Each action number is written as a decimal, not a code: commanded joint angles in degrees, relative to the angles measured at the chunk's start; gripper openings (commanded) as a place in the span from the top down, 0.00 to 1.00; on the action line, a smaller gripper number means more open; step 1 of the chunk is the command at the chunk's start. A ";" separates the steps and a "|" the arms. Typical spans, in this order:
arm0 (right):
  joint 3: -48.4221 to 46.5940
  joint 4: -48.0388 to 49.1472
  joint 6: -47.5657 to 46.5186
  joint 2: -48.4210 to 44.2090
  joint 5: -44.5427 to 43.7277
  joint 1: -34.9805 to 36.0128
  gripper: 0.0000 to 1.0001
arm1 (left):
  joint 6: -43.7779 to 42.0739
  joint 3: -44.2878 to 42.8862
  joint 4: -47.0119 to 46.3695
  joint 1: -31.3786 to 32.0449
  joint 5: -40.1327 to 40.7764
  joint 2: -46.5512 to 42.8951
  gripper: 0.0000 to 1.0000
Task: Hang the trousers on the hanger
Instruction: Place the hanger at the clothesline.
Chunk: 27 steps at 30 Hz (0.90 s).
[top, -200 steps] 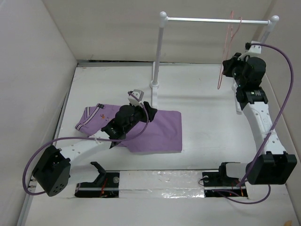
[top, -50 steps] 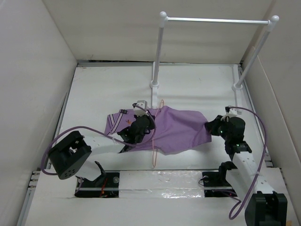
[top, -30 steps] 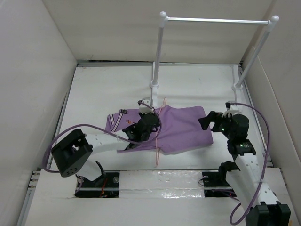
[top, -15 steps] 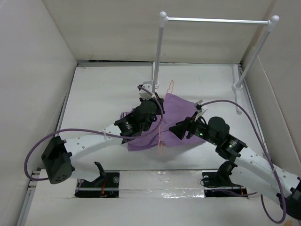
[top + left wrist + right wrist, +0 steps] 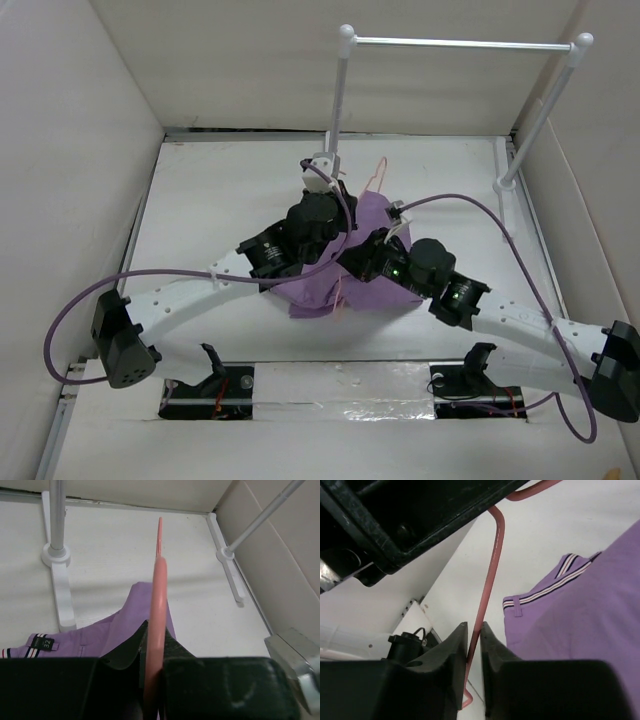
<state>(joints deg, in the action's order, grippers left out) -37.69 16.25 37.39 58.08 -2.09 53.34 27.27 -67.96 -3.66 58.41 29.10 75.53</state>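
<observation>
My left gripper (image 5: 152, 641) is clamped tight on the thin pink-salmon wire hanger (image 5: 159, 580), which I see edge-on running toward 12 o'clock, so I cannot make out its triangle in that view. My right gripper (image 5: 473, 635) is narrowed onto the same wire (image 5: 493, 565), which fills the slot between the two black fingers. The left arm's dark housing blocks the top of the right wrist view at 11 o'clock. From above, both grippers, left (image 5: 320, 215) and right (image 5: 365, 258), meet over the middle of the white table (image 5: 220, 190). They hide most of the hanger (image 5: 378, 172); only one end corner at 12 o'clock and a short run of wire at 6 o'clock show. The soft lilac cloth trousers (image 5: 315, 295) are bunched beneath them, draped over the hanger, waistband hidden from above. The left wrist camera catches the striped waistband (image 5: 20, 652) at 8 o'clock, with a small tag (image 5: 45, 642) reading "32". The white-posted rack with a silver crossbar (image 5: 460, 44) stands at 1 o'clock, well apart from the hanger.
</observation>
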 commanded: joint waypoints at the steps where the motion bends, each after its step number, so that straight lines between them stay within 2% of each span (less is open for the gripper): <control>1: -2.73 8.00 3.21 0.89 0.50 0.36 0.93 | -0.37 -5.94 -2.93 0.30 -2.12 -0.65 1.00; 3: -3.00 9.93 4.88 0.63 1.65 0.36 1.00 | -1.59 -7.61 -2.93 0.30 -2.73 0.23 1.00; 7: -3.79 13.54 9.54 0.19 3.76 0.36 1.00 | -3.10 -11.04 -5.38 -0.57 -3.61 1.64 1.00; 9: -3.97 16.79 12.51 0.01 5.86 -0.86 1.00 | -2.23 -12.88 -6.18 -2.33 -8.33 3.13 1.00; 11: -4.84 19.24 14.20 -0.08 8.22 -1.65 1.00 | -2.57 -16.05 -6.18 -2.95 -9.15 4.45 0.99; 12: -5.19 19.61 16.12 -0.16 8.67 -1.66 1.00 | -3.00 -17.28 -5.75 -2.95 -9.50 5.67 0.93; 13: -5.63 19.87 17.36 -0.25 9.29 -3.40 1.00 | -3.88 -19.81 -5.31 -2.95 -9.94 6.21 0.79; 14: -5.99 21.53 18.33 -0.43 11.12 -4.29 1.00 | -4.32 -21.14 -4.87 -2.95 -10.38 6.82 0.72; 16: -6.43 23.03 21.58 -0.60 12.71 -7.09 1.00 | -5.55 -24.48 -3.64 -2.95 -10.73 7.88 0.58; 18: -7.39 23.82 24.56 -0.43 15.00 -9.21 1.00 | -6.34 -25.81 -3.20 -2.95 -11.17 7.97 0.49; 19: -7.48 24.35 26.06 -0.08 16.23 -10.26 1.00 | -6.70 -26.51 -3.19 -2.95 -11.26 7.88 0.42; 23: -6.78 31.81 33.53 1.94 23.34 -18.16 1.00 | -8.89 -27.05 -2.32 -2.95 -10.39 6.22 0.30; 27: -9.06 33.49 38.10 3.96 28.18 -24.49 1.00 | -10.65 -21.79 -5.11 -2.95 -7.67 1.05 0.28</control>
<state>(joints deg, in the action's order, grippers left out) -41.32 37.82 69.56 62.04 20.12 32.27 19.27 -91.85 -5.13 55.75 19.40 82.63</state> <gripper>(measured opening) 0.045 0.720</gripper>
